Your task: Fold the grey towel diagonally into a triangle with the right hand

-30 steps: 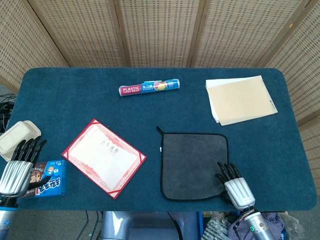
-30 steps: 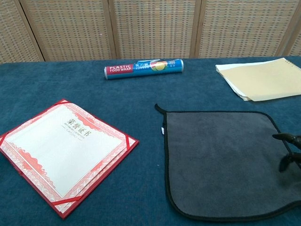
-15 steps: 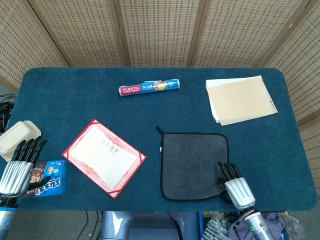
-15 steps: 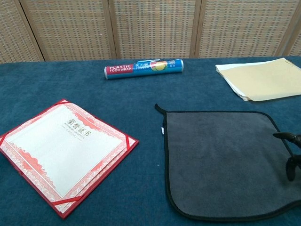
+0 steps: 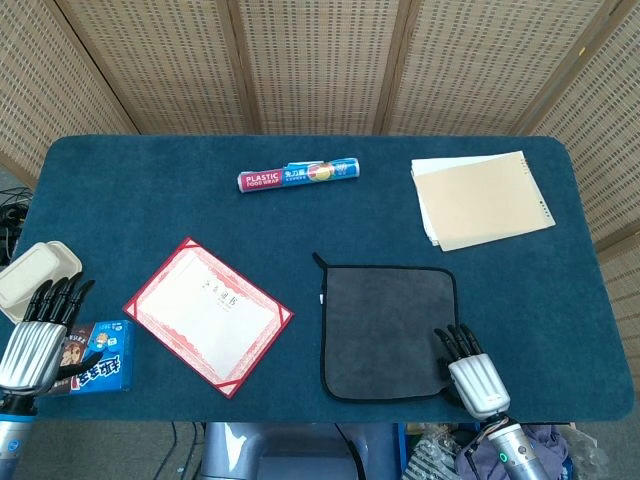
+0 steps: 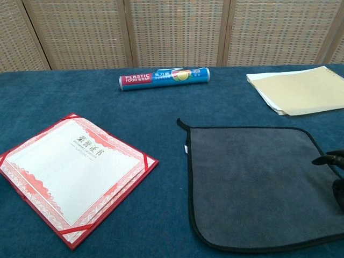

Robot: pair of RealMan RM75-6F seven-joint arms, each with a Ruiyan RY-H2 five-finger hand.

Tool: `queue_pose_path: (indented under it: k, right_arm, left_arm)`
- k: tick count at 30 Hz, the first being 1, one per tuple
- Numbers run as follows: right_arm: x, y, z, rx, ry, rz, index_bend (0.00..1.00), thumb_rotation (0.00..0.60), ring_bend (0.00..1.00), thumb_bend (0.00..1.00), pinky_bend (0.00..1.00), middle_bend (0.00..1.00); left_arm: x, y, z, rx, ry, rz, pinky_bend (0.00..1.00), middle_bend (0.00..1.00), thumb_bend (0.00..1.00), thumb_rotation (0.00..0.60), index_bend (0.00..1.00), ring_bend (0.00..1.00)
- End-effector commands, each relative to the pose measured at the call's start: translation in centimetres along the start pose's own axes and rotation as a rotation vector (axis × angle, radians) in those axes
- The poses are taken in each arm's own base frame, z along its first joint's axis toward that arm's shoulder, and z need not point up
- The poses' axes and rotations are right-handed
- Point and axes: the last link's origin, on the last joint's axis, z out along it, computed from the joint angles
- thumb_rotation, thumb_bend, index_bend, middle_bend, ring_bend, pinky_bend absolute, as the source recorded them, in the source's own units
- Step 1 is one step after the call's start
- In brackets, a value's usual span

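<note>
The grey towel (image 5: 385,328) with a black edge lies flat and unfolded on the blue table, right of centre; the chest view shows the towel (image 6: 258,183) spread out too. My right hand (image 5: 472,374) sits at the towel's near right corner, fingers pointing away over its edge; whether it grips the cloth is hidden. In the chest view only the dark fingertips (image 6: 333,161) show at the right border. My left hand (image 5: 35,335) hangs at the table's near left corner, fingers apart, holding nothing.
A red-bordered certificate (image 5: 208,314) lies left of the towel. A plastic-wrap roll (image 5: 298,176) lies at the back, a stack of beige paper (image 5: 480,200) at the back right. A blue snack box (image 5: 98,357) and a beige lunch box (image 5: 35,275) sit by my left hand.
My right hand has closed a little, staying in place at the towel's corner. The towel and left hand have not moved.
</note>
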Motion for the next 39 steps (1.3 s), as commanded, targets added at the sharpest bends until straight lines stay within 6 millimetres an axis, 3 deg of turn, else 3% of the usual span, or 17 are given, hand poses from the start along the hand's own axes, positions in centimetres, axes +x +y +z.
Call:
queue_pose_path:
  k: [1,16,39]
  right_arm:
    - [-0.1,0.0,0.0,0.001,0.0,0.001,0.63,0.6,0.0,0.29,0.0,0.16]
    - [0.1,-0.3,0.4,0.012,0.009,-0.001,0.64,0.6,0.0,0.29,0.0,0.15]
    - [2.2,-2.0,4.2,0.067,0.064,-0.042,0.64,0.6,0.0,0.29,0.0,0.15]
  left_arm:
    - [0.0,0.0,0.0,0.0,-0.001,0.001,0.0,0.0,0.12,0.6,0.0,0.0]
    - [0.0,0.0,0.0,0.0,0.001,-0.001,0.0,0.0,0.12,0.6,0.0,0.0]
    - [0.1,-0.1,0.1,0.004,0.003,-0.007,0.0,0.0,0.12,0.6,0.0,0.0]
